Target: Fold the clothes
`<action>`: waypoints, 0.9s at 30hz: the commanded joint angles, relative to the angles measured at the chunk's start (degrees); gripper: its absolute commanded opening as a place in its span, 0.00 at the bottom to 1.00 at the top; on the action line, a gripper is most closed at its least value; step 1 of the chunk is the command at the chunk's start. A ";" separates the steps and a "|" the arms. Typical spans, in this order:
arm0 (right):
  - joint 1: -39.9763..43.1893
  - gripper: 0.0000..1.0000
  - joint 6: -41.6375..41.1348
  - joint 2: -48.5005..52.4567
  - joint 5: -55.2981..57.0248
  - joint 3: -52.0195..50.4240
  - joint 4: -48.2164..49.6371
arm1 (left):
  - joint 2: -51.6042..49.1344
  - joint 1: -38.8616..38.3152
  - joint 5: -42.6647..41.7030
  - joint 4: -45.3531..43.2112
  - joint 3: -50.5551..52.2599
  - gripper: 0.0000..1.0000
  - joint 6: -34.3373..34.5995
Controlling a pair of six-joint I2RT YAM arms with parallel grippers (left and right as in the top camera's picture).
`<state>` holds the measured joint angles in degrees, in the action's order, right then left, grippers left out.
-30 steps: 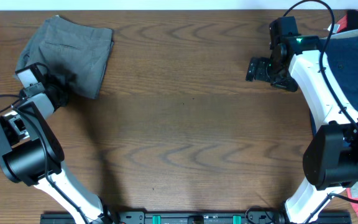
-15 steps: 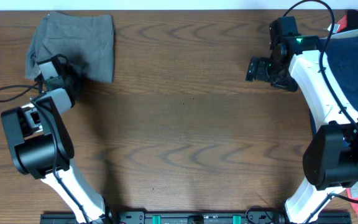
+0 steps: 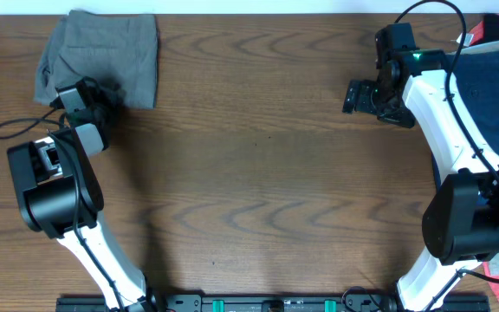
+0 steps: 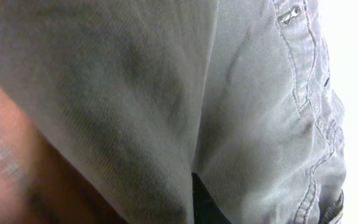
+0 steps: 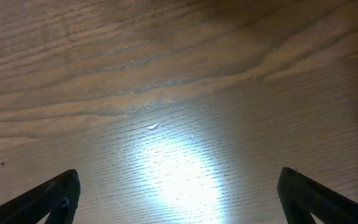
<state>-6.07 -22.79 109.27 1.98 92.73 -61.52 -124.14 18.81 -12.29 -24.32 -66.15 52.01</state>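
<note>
**Item:** grey shorts point(image 3: 102, 54), folded into a compact bundle at the far-left corner of the bench point(image 3: 258, 173). The pile is roughly square and not flat, and its left side is rumpled.

**Left claw** point(image 3: 102, 94): at the near edge of the shorts, closed down narrow. Cloth fills its wrist camera, so I judge it is pinching a layer of fabric, though the contact point itself is hidden.

**Right claw** point(image 3: 358, 97): spread wide and holding nothing. It hangs over bare wood, well apart from the grey shorts. The navy blue shorts point(image 3: 496, 95) lie just beside that arm at the right edge, and a red piece point(image 3: 492, 30) shows beyond them.

**Step in hand (judgement):** sliding the folded grey shorts into place at the far-left corner.
- Keep the folded layers together. Dragging only one would open the pile instead of moving it.
- Pull low and slow along the wood so the cloth slides without riding up.
- A second grip on the opposite edge would hold tension. The right claw is far off and would have to cross the bench first.

**Material:**
- Shorts: woven twill with a fine diagonal rib and a matte surface, limp but with body. The close view shows double-stitched seams and a small metal rivet near the right, which are stiff ridges and will resist a clean crease.
- Bench: smooth varnished woodgrain showing glare, so it probably gives little friction.
</note>
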 commanded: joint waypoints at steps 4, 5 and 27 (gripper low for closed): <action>0.00 0.99 0.55 -0.20 0.59 0.20 0.02 | -4.90 -0.31 -0.50 0.98 -2.12 0.08 -1.64; 0.00 0.99 0.55 -0.20 0.59 0.20 0.02 | -4.90 -0.33 -0.50 0.92 -2.32 0.11 -1.64; 0.00 0.99 0.55 -0.20 0.59 0.20 0.02 | -1.09 0.46 -3.56 4.15 -3.87 0.59 -11.93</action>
<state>-6.07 -22.79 109.27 1.98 92.73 -61.52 -125.62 18.41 -15.73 -23.44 -70.89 42.98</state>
